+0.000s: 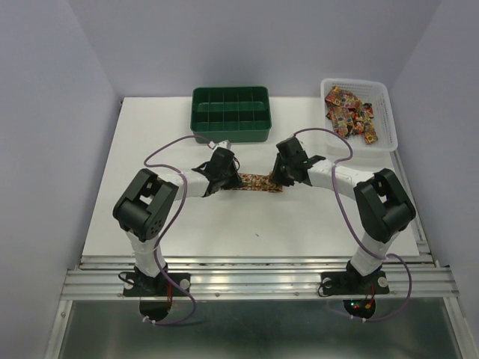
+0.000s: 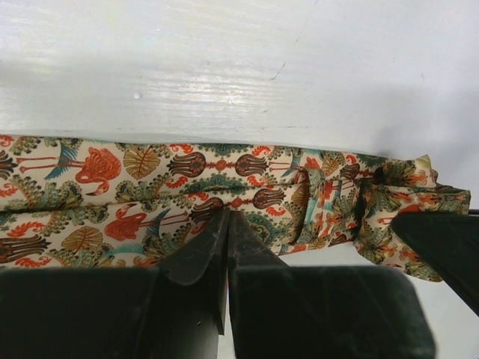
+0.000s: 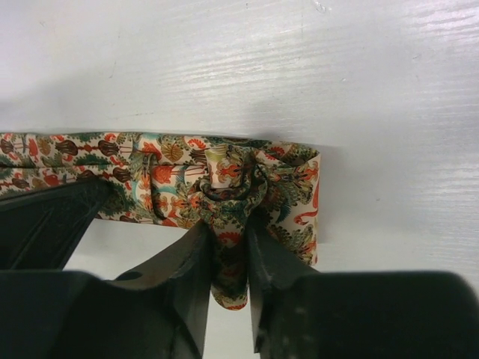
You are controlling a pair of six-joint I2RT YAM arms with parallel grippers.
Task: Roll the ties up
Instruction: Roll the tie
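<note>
Symmetrically, both arms bend inward; left tool (image 2: pixel 227 218) presses on the tie and right tool (image 3: pixel 230 235) pinches it.

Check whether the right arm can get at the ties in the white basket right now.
Probably not yet: the right arm has its jaws around the bunched end of the tie on the table. The basket and its ties sit open, nothing across the way.

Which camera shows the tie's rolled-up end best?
Right wrist: the tie's rolled end sits central, pinched in the jaws. Left wrist catches it bunched at the right edge; top view shows just a strip.
</note>
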